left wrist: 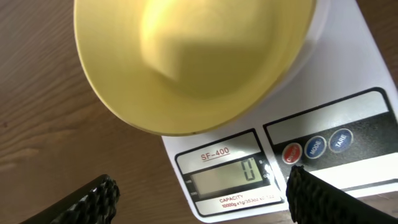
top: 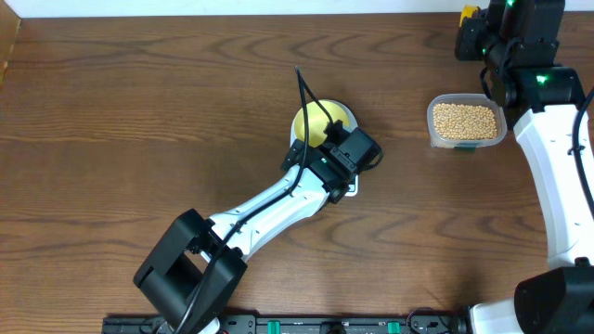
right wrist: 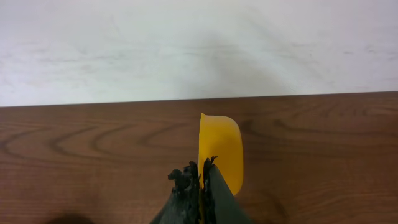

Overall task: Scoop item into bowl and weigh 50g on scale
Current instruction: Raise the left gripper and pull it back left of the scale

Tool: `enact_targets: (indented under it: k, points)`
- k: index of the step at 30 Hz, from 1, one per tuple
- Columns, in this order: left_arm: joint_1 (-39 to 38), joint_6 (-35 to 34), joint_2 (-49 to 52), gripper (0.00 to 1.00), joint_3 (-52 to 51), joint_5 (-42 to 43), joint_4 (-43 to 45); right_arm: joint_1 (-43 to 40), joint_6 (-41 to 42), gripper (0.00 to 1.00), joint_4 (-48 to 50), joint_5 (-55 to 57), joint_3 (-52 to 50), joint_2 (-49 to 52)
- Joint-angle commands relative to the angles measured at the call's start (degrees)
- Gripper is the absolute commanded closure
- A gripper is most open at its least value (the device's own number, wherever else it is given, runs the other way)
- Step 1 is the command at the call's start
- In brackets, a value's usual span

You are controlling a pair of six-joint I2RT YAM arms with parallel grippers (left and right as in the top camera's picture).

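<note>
Left gripper (left wrist: 199, 198) spread wide over scale (left wrist: 348, 74) display edge; bowl (left wrist: 186, 62) sits on the scale. Right gripper (right wrist: 200, 180) pinching scoop (right wrist: 221, 149), facing the table (right wrist: 74, 143) far edge and wall (right wrist: 199, 43).

Bowl (left wrist: 186, 56) sits on scale (left wrist: 348, 81); beans (top: 465, 120) in tub (top: 431, 121) rightward.

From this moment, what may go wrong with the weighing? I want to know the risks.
The open left pincer hangs just over the scale, one finger near its buttons: a touch might disturb the zero reading. The right pincer grips the yellow scoop by a thin part; loaded with beans, it could twist and spill.
</note>
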Motion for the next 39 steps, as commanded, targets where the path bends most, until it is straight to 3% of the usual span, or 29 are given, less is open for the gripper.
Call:
enact_targets:
  k: [1,5,14,25,31,39]
  points:
    - [0.02,0.35,-0.87,0.12,-0.52,0.7,-0.81,-0.09,0.79,0.99,-0.02,-0.52,-0.07,0.28]
    - [0.04,0.94,-2.89,0.12,-0.52,1.42,-5.05,-0.09,0.76,0.99,-0.02,-0.52,-0.07,0.28]
    - [1.4,14.97,-11.43,0.12,-0.52,16.79,-7.28,-0.09,0.76,0.99,-0.04,-0.52,-0.07,0.28]
    - [14.6,29.09,-22.14,0.12,-0.52,41.83,-10.14,-0.09,0.76,0.99,-0.04,-0.5,-0.07,0.28]
    - [20.2,32.72,-24.74,0.12,-0.52,43.34,-10.84,-0.09,0.74,0.99,-0.04,-0.5,-0.07,0.28]
    - [21.59,34.01,-24.7,0.12,-0.7,42.69,-10.84,-0.13,0.76,0.99,-0.11,-0.5,-0.07,0.28]
